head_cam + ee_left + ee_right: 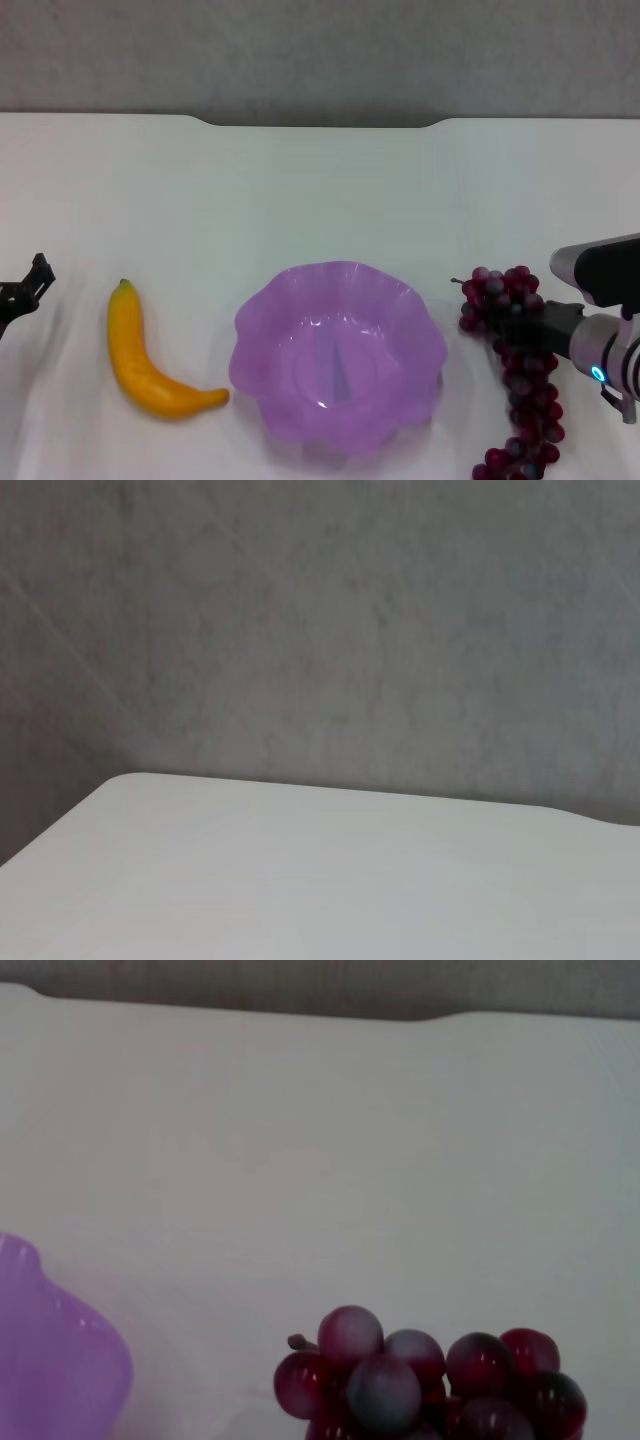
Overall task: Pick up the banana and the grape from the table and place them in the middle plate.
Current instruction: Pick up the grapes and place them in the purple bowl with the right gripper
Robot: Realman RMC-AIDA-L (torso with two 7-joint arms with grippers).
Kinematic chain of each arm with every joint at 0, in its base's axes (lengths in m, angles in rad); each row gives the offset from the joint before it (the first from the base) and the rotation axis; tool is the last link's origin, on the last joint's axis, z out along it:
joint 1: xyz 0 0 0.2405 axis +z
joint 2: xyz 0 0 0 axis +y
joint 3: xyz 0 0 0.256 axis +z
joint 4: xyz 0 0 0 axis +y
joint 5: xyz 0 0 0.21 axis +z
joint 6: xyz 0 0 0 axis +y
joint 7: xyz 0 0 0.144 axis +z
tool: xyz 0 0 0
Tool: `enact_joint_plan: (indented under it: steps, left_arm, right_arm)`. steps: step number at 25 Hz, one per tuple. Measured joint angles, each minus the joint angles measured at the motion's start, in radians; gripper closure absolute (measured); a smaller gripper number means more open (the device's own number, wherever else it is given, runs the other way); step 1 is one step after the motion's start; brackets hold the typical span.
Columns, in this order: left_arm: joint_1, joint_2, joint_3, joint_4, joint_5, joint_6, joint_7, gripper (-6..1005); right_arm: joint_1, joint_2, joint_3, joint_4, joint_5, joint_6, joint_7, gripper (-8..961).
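The yellow banana (pixel 150 365) lies on the white table (pixel 320 190), left of the purple scalloped plate (pixel 338 355), which holds nothing. The bunch of dark red grapes (pixel 515 400) lies right of the plate. My right gripper (pixel 525 325) reaches in from the right edge and sits over the upper part of the bunch. The right wrist view shows the top of the grapes (pixel 430 1380) close up, with the plate's rim (pixel 55 1360) off to one side. My left gripper (pixel 30 285) is at the far left edge, apart from the banana.
The table's far edge has a notch (pixel 320 122), with a grey wall (pixel 320 50) behind it. The left wrist view shows only a table corner (pixel 320 880) and the wall (pixel 320 630).
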Motion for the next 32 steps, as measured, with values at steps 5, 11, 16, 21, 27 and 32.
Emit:
enact_joint_plan:
  steps: [5,11,16,21,27,32]
  left_arm:
    - [0.0,0.0,0.0,0.0,0.001,-0.001,0.0,108]
    - [0.0,0.0,0.0,0.001,0.001,-0.001,0.0,109]
    - [0.001,0.0,0.0,0.001,0.001,-0.001,0.0,109]
    - [0.004,0.0,0.0,0.001,0.001,-0.001,0.0,109]
    - [0.011,0.001,0.0,0.001,-0.001,-0.001,0.0,108]
    - [0.012,0.001,0.0,0.003,-0.001,-0.002,0.0,108]
  right_arm:
    - [-0.009,0.001,-0.022,-0.002,0.0,-0.042,0.0,492]
    - [-0.024,0.0,-0.035,-0.012,-0.005,-0.115,0.0,503]
    - [-0.078,-0.001,-0.078,-0.014,-0.008,-0.286,0.0,512]
    - [-0.134,-0.003,-0.133,-0.027,-0.012,-0.531,0.0,530]
    - [-0.211,-0.001,-0.179,-0.038,-0.119,-0.909,0.0,533]
    - [-0.232,-0.005,-0.212,0.001,-0.138,-1.03,0.005,536]
